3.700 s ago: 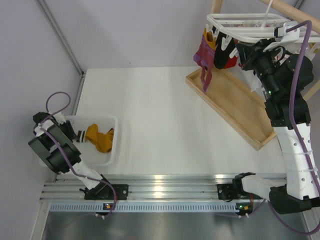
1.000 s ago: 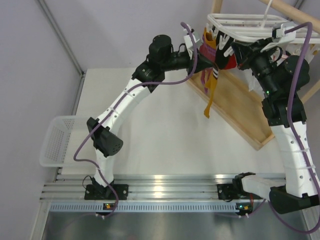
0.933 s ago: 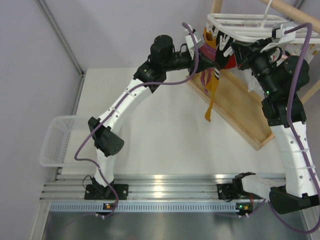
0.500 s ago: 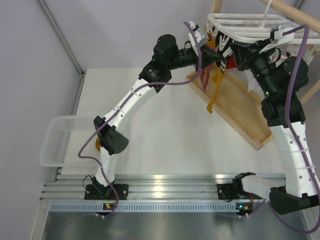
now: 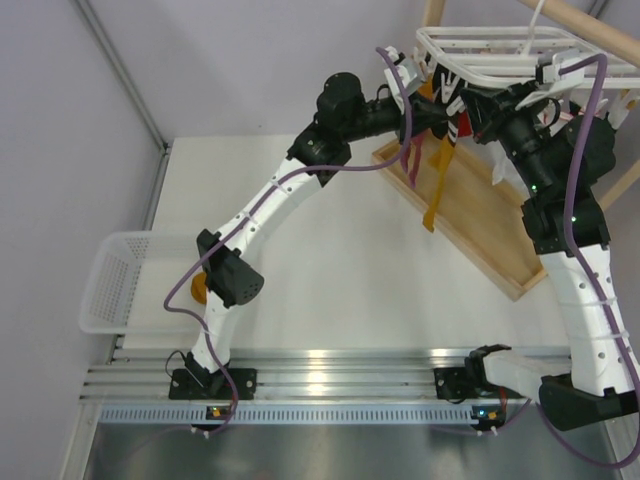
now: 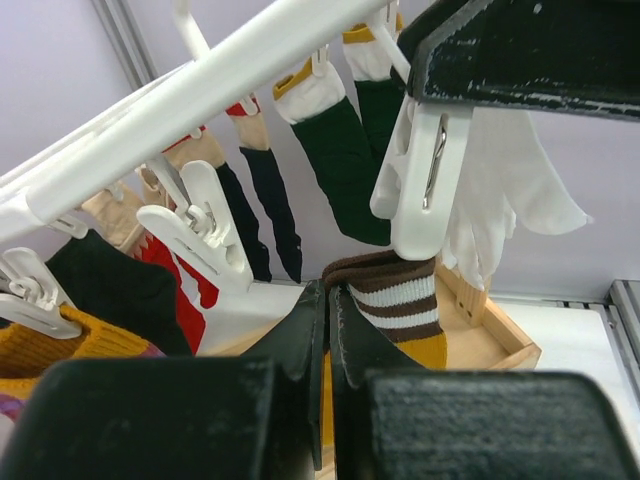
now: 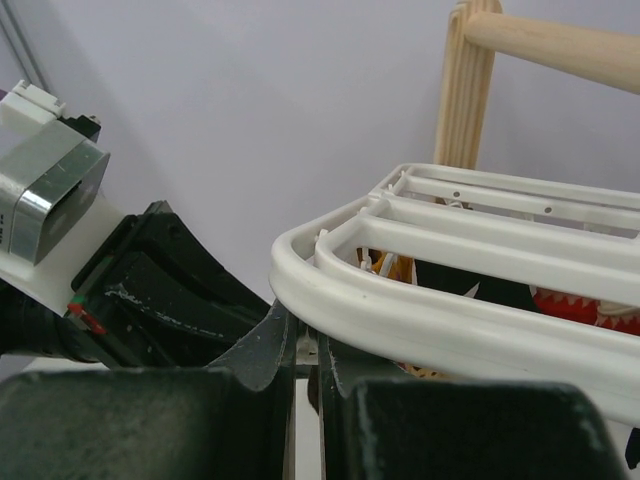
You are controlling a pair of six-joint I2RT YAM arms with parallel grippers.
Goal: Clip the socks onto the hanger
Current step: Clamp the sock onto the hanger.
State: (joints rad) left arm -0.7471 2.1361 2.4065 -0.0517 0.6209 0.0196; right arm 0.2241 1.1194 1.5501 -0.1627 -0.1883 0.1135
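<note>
The white hanger point(image 5: 500, 52) hangs at the back right, several socks clipped under it. My left gripper point(image 5: 432, 113) is shut on the brown-and-white striped cuff point(image 6: 400, 300) of a mustard sock point(image 5: 438, 175), which dangles over the wooden tray. In the left wrist view the cuff sits just under a white clip point(image 6: 425, 170). My right gripper point(image 5: 468, 106) is shut on that clip's tab point(image 7: 309, 347) below the hanger rim point(image 7: 400, 315). The left gripper point(image 6: 328, 300) and right gripper point(image 7: 305, 335) are close together. A bit of orange fabric point(image 5: 198, 291) shows behind the left arm's elbow.
A wooden tray point(image 5: 480, 220) lies under the hanger. Purple point(image 5: 410, 150), red, black, white and dark green socks point(image 6: 340, 165) hang from other clips. A white mesh basket point(image 5: 112, 285) stands at the near left. Wooden posts point(image 5: 433, 12) hold the hanger.
The left arm has left the basket and carried the mustard sock up to the hanger. In the last second it moved right, bringing the cuff under the clip. The right arm stayed.
</note>
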